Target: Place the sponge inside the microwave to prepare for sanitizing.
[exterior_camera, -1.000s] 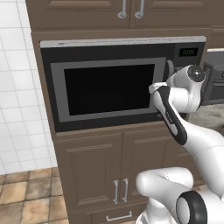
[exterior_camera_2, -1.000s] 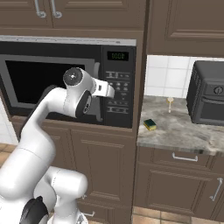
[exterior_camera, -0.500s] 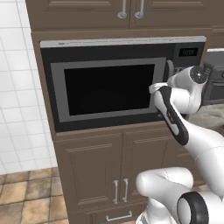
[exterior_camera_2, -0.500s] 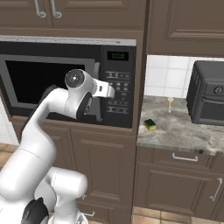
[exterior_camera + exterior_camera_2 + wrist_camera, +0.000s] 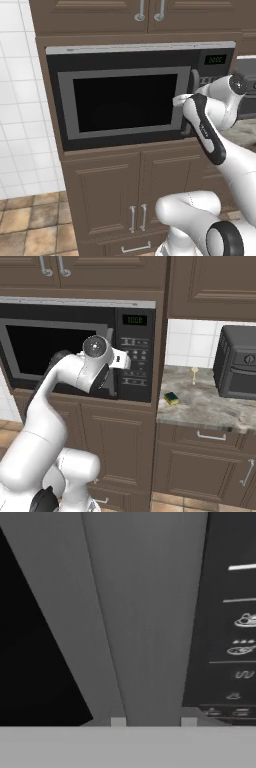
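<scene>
The microwave [image 5: 125,102] is built into the brown cabinets, and its door is closed. My gripper [image 5: 153,722] is shut on the door's grey bar handle [image 5: 150,612], which runs between the two fingertips in the hand view. The keypad [image 5: 240,647] lies just beside it. In the left base view my forearm covers the lower part of the handle [image 5: 194,80]. In the right base view my hand is pressed against the handle [image 5: 109,338] left of the keypad. The sponge [image 5: 171,398], yellow with a dark layer, lies on the stone counter [image 5: 210,406] right of the microwave [image 5: 50,351].
A dark toaster-oven-like appliance [image 5: 237,363] stands at the counter's right end. A small pale item [image 5: 194,373] stands near the tiled back wall. Cabinet doors [image 5: 135,195] sit below the microwave, and a white tiled wall [image 5: 20,100] lies to its left.
The jaws have closed on the microwave handle since a second ago. The arm has barely moved and the door is still closed.
</scene>
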You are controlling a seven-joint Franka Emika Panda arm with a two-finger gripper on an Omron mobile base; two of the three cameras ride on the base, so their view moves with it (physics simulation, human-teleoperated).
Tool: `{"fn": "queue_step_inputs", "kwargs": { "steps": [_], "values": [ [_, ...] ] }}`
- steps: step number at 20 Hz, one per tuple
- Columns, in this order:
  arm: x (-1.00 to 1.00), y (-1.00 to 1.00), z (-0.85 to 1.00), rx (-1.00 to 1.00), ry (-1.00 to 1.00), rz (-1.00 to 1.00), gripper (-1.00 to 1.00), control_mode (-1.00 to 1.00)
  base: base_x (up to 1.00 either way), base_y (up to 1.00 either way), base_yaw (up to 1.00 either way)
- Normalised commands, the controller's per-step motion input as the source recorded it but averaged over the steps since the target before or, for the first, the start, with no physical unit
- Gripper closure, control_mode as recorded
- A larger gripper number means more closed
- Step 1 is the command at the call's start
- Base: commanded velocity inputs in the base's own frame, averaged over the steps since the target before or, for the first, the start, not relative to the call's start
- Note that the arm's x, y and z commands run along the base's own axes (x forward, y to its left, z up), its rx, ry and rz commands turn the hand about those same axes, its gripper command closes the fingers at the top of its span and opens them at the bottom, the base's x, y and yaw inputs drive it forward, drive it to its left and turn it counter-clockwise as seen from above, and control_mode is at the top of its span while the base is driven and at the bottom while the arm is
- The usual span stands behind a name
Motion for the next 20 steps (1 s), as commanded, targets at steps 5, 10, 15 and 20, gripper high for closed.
{"fn": "queue_step_inputs", "kwargs": {
  "steps": [5, 10, 15, 20],
  "values": [
    [-0.39, 0.32, -0.07, 0.06, 0.0, 0.02, 1.0, -1.0, 0.0, 0.0, 0.0],
    [-0.49, 0.4, -0.03, 0.01, 0.0, 0.0, 1.0, -1.0, 0.0, 0.0, 0.0],
    [-0.59, 0.38, 0.0, 0.0, 0.0, 0.0, 1.0, -1.0, 0.0, 0.0, 0.0],
    [-0.58, 0.28, 0.0, 0.0, 0.03, 0.0, 1.0, -1.0, 0.0, 0.0, 0.0]
  ]
}}
